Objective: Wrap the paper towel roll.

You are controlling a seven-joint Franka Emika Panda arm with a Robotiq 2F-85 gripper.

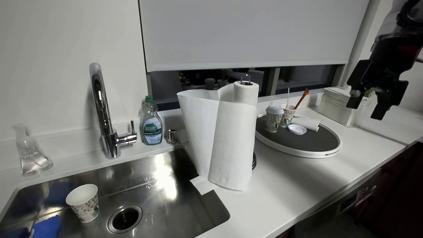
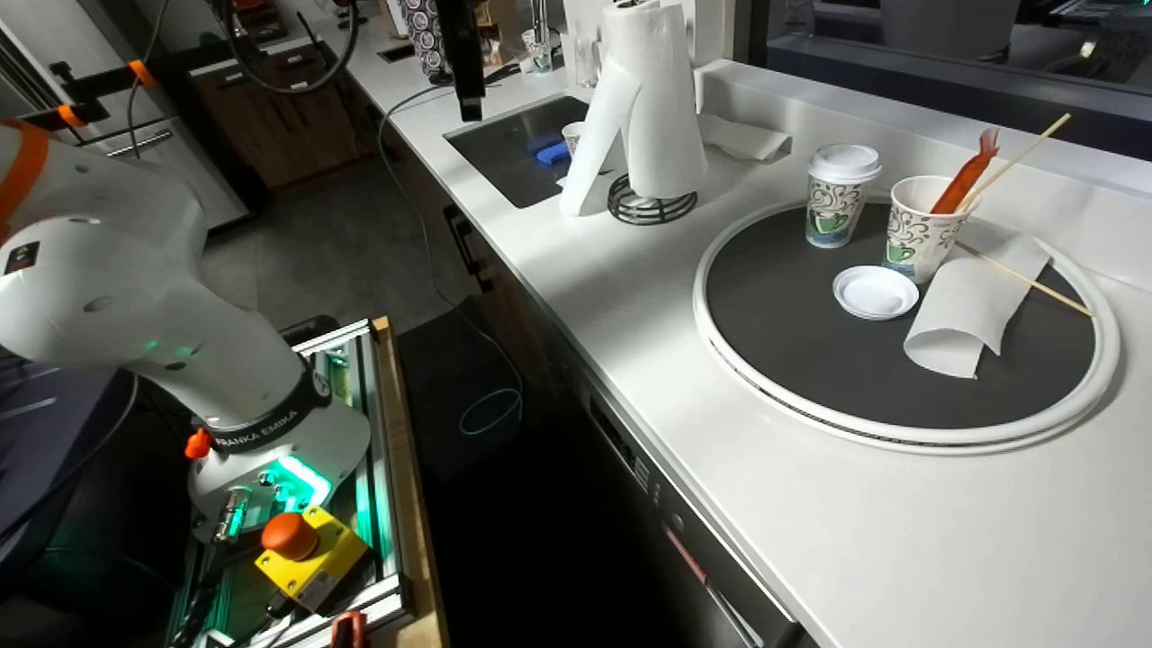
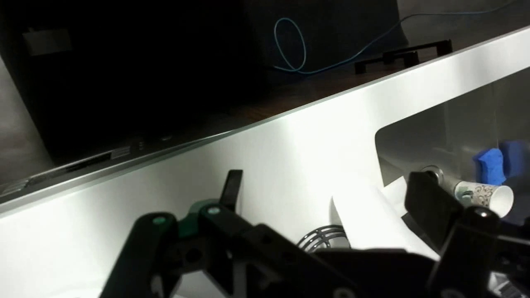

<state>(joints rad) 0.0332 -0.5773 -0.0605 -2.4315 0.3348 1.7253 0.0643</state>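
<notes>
The paper towel roll point(image 1: 246, 99) stands upright on the counter; it also shows in an exterior view point(image 2: 666, 117). Its loose white sheet point(image 1: 200, 129) hangs away from the roll toward the sink, its lower end at counter level. The holder's round dark wire base point(image 2: 652, 212) shows under the roll, and partly in the wrist view point(image 3: 323, 236). My gripper point(image 1: 365, 107) is open, nothing between its fingers, raised above the counter and apart from the roll. In the wrist view the open fingers point(image 3: 327, 174) frame the counter and the sheet point(image 3: 377, 219); the roll's body is hidden there.
A steel sink point(image 1: 172, 205) holds a paper cup point(image 1: 85, 203) and a blue sponge point(image 1: 47, 227). A faucet point(image 1: 104, 115) and soap bottle point(image 1: 152, 127) stand behind it. A round tray point(image 2: 792, 360) bears two cups, a lid and a paper piece.
</notes>
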